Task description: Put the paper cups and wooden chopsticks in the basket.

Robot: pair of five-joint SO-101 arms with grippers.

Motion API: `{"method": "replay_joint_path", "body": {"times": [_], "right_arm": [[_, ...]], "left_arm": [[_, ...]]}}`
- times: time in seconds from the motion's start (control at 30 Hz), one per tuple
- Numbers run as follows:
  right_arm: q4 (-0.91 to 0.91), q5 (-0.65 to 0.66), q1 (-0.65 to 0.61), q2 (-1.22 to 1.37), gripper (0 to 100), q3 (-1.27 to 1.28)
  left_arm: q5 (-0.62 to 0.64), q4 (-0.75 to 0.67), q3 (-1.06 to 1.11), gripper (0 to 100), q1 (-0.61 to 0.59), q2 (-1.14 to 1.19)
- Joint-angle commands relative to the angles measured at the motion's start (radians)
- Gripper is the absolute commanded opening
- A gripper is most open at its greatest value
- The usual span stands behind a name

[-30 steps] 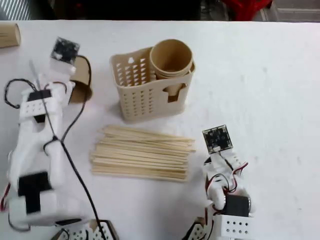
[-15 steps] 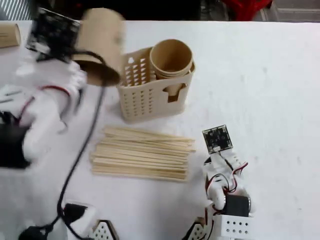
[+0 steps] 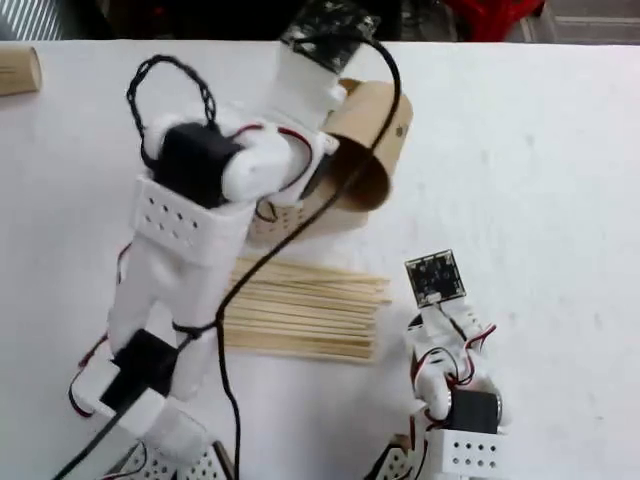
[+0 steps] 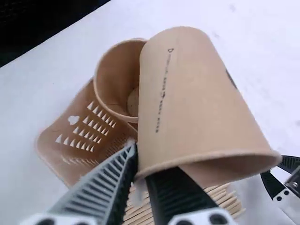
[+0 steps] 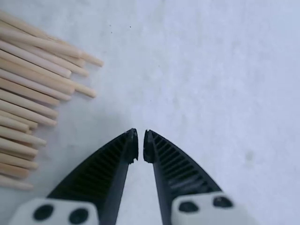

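My left gripper [image 4: 138, 159] is clamped on a paper cup [image 4: 197, 108] at its rim, one finger [image 4: 108, 183] against the outside wall. The cup is tilted, with its mouth turned back toward me and its base pointing away. It hangs above the right part of the basket [image 4: 75, 140], right beside the stacked cups [image 4: 115, 79] standing in the basket's right end. I cannot tell whether it touches them.

The wooden chopsticks [image 3: 310, 310] lie in a loose bundle on the table [image 3: 520, 150], nearer to me than the basket.

My right gripper [image 5: 140, 140] sits low over the table, just right of the chopsticks' right-hand ends. Its jaws are drawn to a thin slit and hold nothing.

Another cup [image 3: 18, 70] lies on its side at the far left edge.
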Motion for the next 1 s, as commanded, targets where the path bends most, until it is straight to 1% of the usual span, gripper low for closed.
{"method": "replay_joint_path", "body": {"times": [0.0,0.27,0.33,0.43,0.5,0.77,0.97], "right_arm": [[0.007,0.008,0.015,0.002,4.2,0.009],[0.007,0.008,0.015,0.002,4.2,0.009],[0.007,0.008,0.015,0.002,4.2,0.009],[0.007,0.008,0.015,0.002,4.2,0.009],[0.007,0.008,0.015,0.002,4.2,0.009],[0.007,0.008,0.015,0.002,4.2,0.009],[0.007,0.008,0.015,0.002,4.2,0.009]], "left_arm": [[0.026,0.006,-0.055,2,-0.064,0.025],[0.026,-0.005,-0.052,3,-0.082,0.028],[0.026,-0.008,-0.052,7,-0.084,0.028],[0.026,-0.026,-0.063,17,-0.084,0.027],[0.026,-0.055,-0.063,20,-0.084,0.027],[0.025,-0.213,-0.054,19,-0.116,0.028],[0.025,-0.267,-0.052,19,-0.116,0.028]]}}
